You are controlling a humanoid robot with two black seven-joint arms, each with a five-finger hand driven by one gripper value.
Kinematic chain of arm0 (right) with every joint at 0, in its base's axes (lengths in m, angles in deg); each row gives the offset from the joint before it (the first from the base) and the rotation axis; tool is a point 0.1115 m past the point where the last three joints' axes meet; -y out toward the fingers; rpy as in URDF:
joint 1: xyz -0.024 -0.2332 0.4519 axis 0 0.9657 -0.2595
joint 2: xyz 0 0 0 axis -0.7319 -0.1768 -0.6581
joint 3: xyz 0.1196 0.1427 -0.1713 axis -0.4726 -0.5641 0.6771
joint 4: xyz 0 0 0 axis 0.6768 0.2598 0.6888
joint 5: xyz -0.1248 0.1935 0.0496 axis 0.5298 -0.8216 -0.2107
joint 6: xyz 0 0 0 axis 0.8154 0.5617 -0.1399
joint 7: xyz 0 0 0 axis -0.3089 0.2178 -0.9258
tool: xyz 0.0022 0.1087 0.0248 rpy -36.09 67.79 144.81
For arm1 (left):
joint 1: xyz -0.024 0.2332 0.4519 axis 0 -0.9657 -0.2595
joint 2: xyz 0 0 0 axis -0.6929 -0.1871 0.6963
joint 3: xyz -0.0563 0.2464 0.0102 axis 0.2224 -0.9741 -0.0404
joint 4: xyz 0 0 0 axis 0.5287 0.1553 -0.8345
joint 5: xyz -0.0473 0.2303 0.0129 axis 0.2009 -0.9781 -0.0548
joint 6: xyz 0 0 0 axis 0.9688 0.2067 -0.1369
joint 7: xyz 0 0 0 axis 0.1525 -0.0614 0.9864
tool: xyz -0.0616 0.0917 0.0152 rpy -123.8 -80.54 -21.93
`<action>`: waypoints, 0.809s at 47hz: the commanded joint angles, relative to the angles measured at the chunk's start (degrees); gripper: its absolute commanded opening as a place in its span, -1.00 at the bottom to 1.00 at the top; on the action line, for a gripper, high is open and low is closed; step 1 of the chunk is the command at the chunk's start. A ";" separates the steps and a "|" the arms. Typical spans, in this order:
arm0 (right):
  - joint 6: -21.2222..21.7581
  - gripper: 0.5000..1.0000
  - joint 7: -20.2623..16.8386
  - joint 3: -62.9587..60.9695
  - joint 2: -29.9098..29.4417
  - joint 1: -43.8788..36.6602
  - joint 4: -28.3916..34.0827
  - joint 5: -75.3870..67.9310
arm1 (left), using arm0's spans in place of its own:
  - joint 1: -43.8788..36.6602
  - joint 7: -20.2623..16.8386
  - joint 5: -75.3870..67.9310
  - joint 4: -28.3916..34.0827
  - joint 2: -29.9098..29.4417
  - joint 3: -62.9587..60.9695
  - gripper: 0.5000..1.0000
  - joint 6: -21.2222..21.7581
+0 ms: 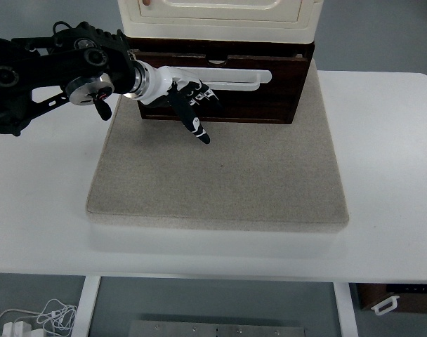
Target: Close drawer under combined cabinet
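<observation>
A dark brown wooden drawer (270, 98) sits under a cream-coloured cabinet (220, 17) at the back of the table. Its front stands slightly forward of the cabinet, with a white bar handle (252, 76) across it. My left hand (192, 105) comes in from the upper left on a black arm and lies against the drawer front, left of centre. Its white and black fingers (199, 130) are spread and relaxed, one pointing down toward the mat, holding nothing. The right arm is out of view.
The cabinet and drawer stand on a thick beige mat (220, 175) on a white table (382, 175). Below the table's front edge are a white cable bundle (38, 319) on the floor and a brown box (399, 298) at the right.
</observation>
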 commanded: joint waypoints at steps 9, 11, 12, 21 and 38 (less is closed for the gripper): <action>0.00 0.81 0.00 0.04 0.00 0.00 0.00 0.00 | -0.16 -0.35 -0.13 1.88 0.00 0.35 1.00 1.22; 0.00 0.81 0.00 -0.05 0.00 0.00 0.00 0.00 | -0.16 -0.44 -0.22 1.88 0.00 0.35 1.00 1.84; 0.00 0.81 0.00 0.04 0.00 0.00 0.00 0.00 | -0.16 -0.53 -0.22 1.88 0.00 0.35 1.00 2.10; 0.00 0.81 0.00 0.04 0.00 0.00 0.00 0.00 | -0.07 -0.53 -0.40 1.09 0.00 0.79 1.00 1.49; 0.00 0.81 0.00 0.04 0.00 0.00 0.00 0.00 | -0.68 -4.56 0.57 -3.75 -0.27 11.06 1.00 -11.07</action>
